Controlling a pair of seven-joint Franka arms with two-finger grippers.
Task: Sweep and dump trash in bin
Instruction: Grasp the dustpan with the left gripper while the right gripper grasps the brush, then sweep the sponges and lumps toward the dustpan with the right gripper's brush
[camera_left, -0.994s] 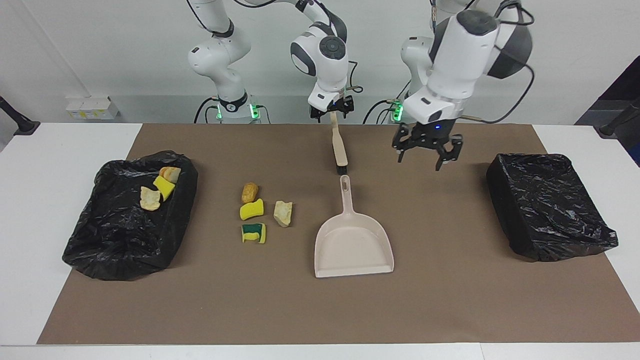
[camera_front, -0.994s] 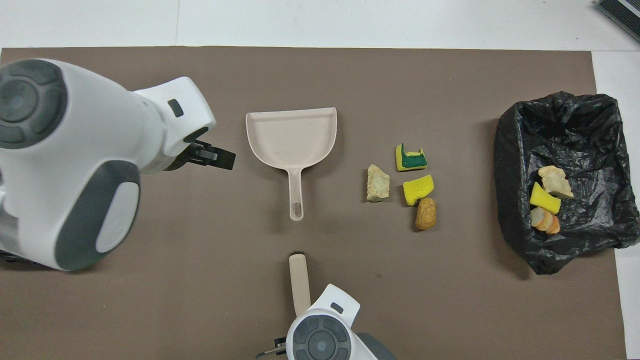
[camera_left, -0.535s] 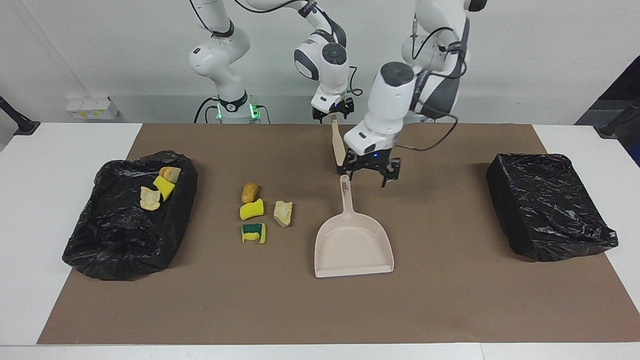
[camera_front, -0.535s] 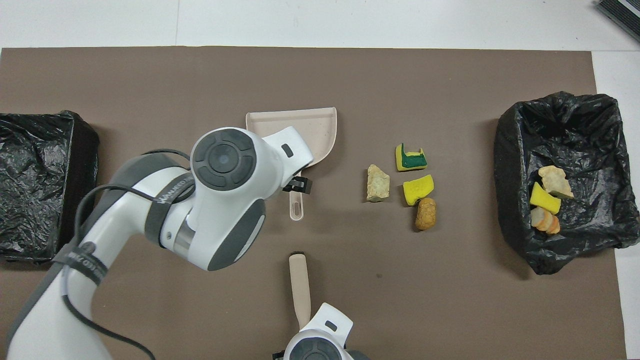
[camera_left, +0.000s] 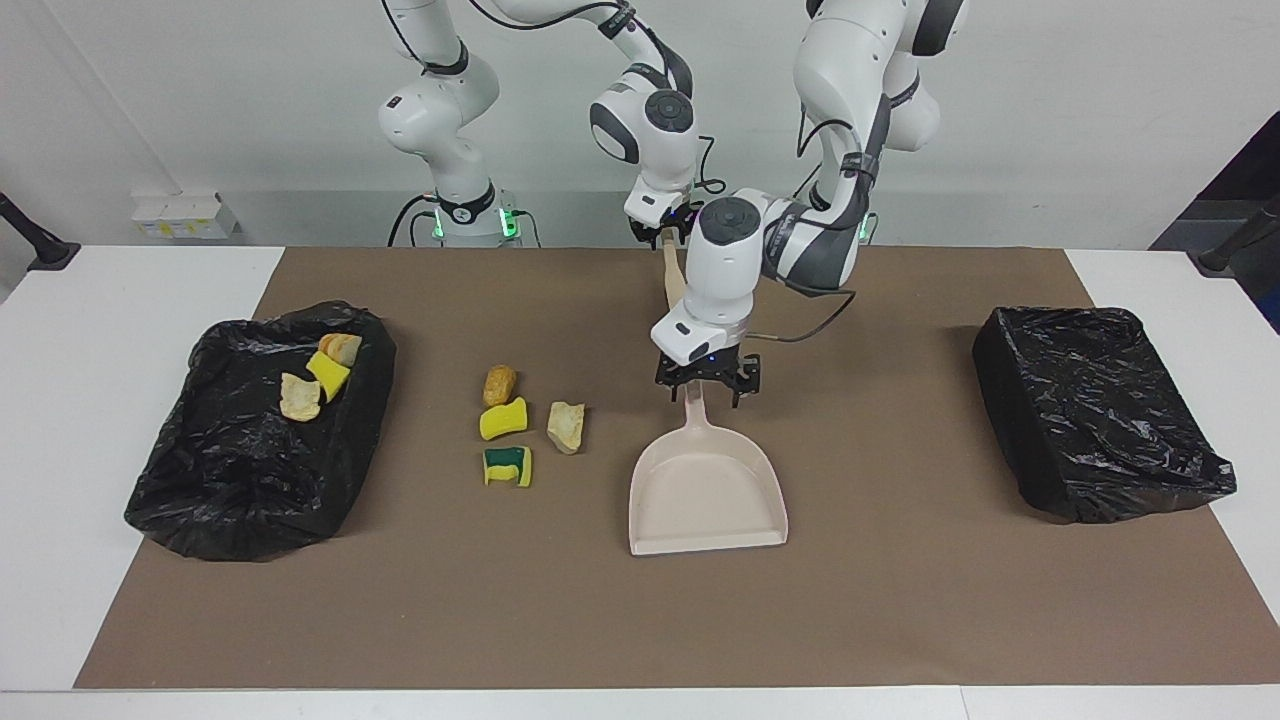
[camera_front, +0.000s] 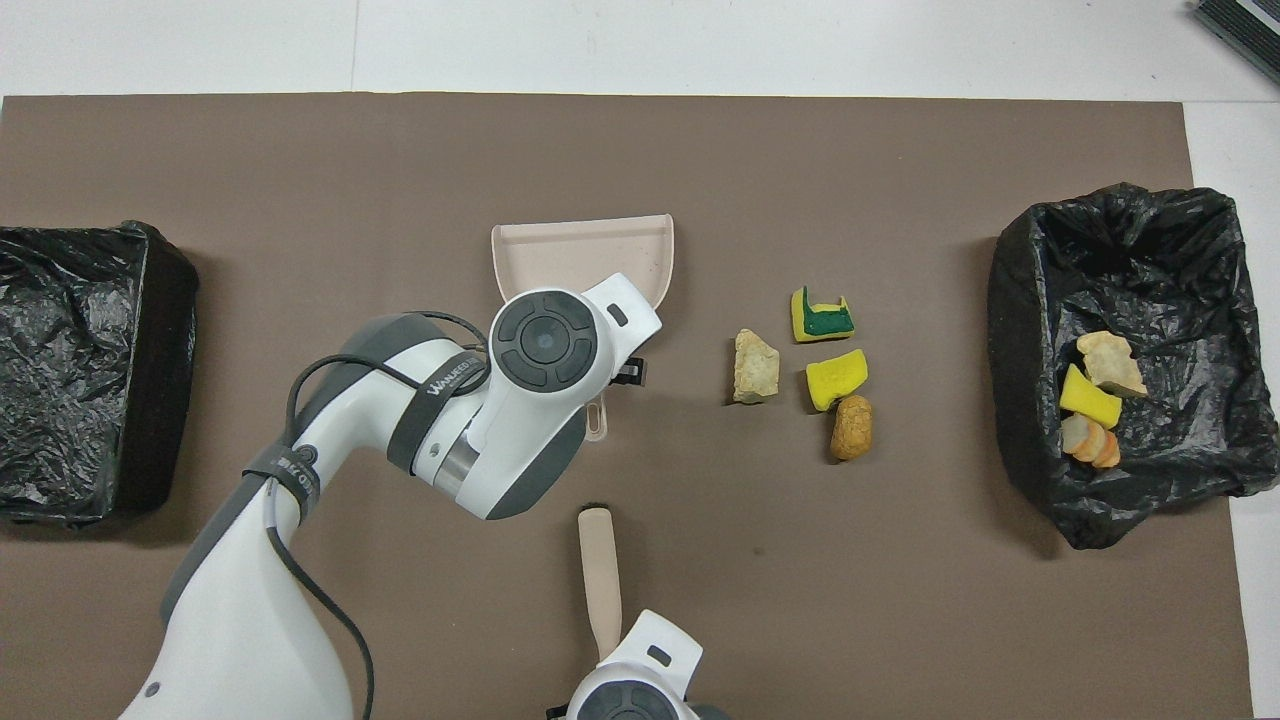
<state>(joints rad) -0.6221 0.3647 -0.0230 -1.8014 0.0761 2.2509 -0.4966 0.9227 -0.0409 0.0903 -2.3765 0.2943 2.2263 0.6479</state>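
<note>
Since a second earlier the left gripper (camera_left: 705, 388) had swung in from the air near the empty bin (camera_left: 1095, 410) and come down over the dustpan (camera_left: 706, 495), its fingers standing spread to either side of the handle; the pan itself had not shifted; whether the fingers touched the handle could not be told. The right gripper (camera_left: 666, 226) was at the top of the brush (camera_left: 675, 284) at the robots' edge of the mat, and the brush still lay on the mat (the fingers themselves were too hidden to say whether they had clamped it). The trash (camera_left: 519, 423) lay in two lots; four pieces sat on the brown mat (camera_left: 900, 620) beside the dustpan, toward the right arm's end: a brown lump (camera_front: 851, 427) nearest the robots, a yellow sponge (camera_front: 836, 377) next, a yellow-green sponge (camera_front: 821, 315) farthest, and a pale rock-like lump (camera_front: 756, 367) between them and the pan; three more pieces rested inside the black-lined bin (camera_front: 1180, 240) at the right arm's end of the table.
</note>
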